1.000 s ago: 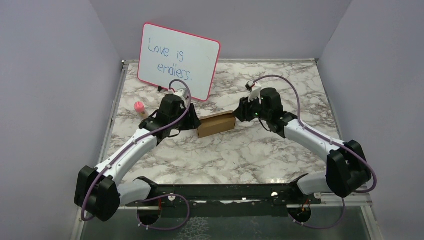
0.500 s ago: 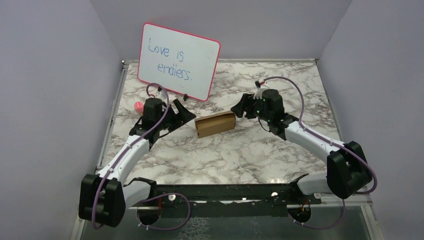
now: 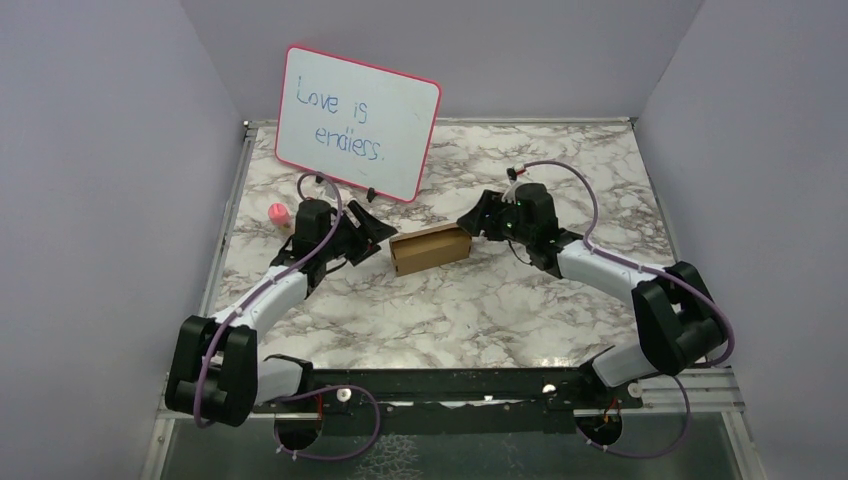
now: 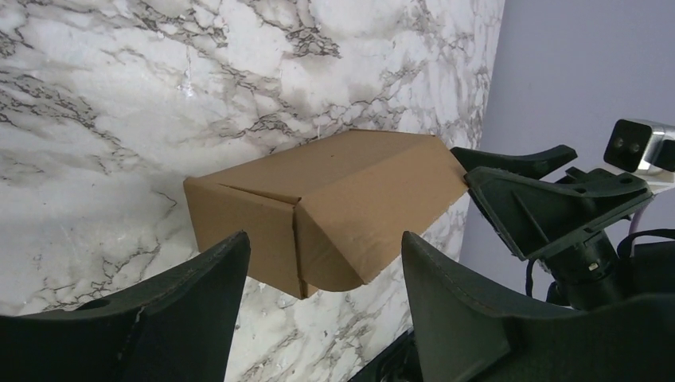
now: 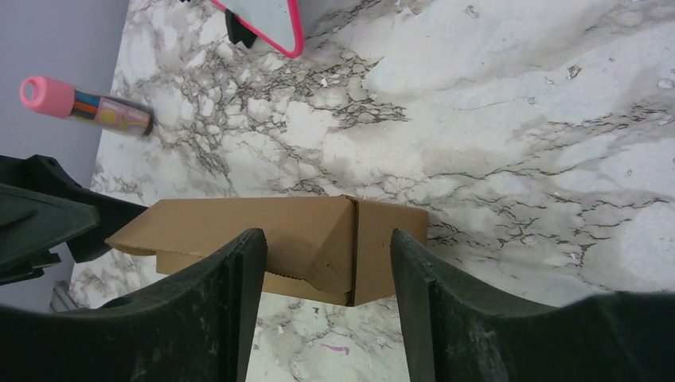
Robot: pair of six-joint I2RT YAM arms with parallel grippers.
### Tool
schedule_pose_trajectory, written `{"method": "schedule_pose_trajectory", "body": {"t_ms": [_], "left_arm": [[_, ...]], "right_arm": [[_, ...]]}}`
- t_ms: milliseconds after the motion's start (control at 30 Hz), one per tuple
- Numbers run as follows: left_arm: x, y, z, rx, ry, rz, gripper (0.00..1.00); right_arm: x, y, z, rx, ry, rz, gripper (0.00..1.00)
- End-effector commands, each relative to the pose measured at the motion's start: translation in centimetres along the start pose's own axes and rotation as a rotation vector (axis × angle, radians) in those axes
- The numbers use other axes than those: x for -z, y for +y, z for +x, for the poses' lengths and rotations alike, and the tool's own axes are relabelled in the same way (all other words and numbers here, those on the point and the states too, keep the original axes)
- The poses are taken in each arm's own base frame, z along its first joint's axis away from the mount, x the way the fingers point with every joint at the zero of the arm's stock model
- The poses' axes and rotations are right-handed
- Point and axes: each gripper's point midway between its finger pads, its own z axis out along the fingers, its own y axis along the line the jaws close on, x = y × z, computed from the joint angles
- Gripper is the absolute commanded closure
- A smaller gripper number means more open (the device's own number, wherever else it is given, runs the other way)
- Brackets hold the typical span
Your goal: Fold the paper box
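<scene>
Two spread pincers (image 3: 372, 228) (image 3: 476, 216) flank the paper box (image 3: 430, 249).

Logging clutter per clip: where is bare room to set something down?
Bare marble lies between the paper box and the arms' base rail, and at the far right beside the whiteboard. Crowded: the middle, where the left hand and right hand flank the box, and far left by the pink-capped tube.

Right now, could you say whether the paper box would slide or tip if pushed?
The paper box probably slides rather than tips: it lies low on the smooth marble table. Being thin cardboard, it is likely light. Its end flap shows an open seam, so squeezing may buckle it.
</scene>
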Motion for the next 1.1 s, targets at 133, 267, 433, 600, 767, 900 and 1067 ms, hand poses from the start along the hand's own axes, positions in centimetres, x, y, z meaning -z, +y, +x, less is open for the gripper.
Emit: {"method": "schedule_pose_trajectory", "body": {"t_ms": [133,267,433,600,767,900,1067], "left_arm": [[-0.9,0.4,1.6,0.038,0.059,0.058,0.34],[-0.9,1.0,2.4,0.051,0.075,0.066,0.40],[-1.0,1.8,3.4,0.051,0.093,0.060,0.45],[-1.0,2.5,3.8,0.042,0.088,0.054,0.52],[-1.1,3.7,4.4,0.023,0.099,0.035,0.58],[-1.3,4.9,5.1,0.012,0.117,0.011,0.62],[-1.3,6.7,5.6,-0.007,0.110,-0.032,0.66]], "right_arm": [[-0.5,0.0,1.1,-0.027,-0.001,-0.048,0.40],[-0.4,-0.3,1.5,-0.031,-0.005,-0.051,0.41],[-0.6,-0.1,2.2,-0.050,-0.003,-0.083,0.43],[-0.8,0.0,2.9,-0.066,-0.001,-0.112,0.47],[-0.8,-0.1,3.2,-0.062,-0.001,-0.124,0.47],[-1.0,-0.1,3.7,-0.053,0.010,-0.150,0.48],[-0.7,0.8,3.3,-0.038,0.016,-0.232,0.47]]}}
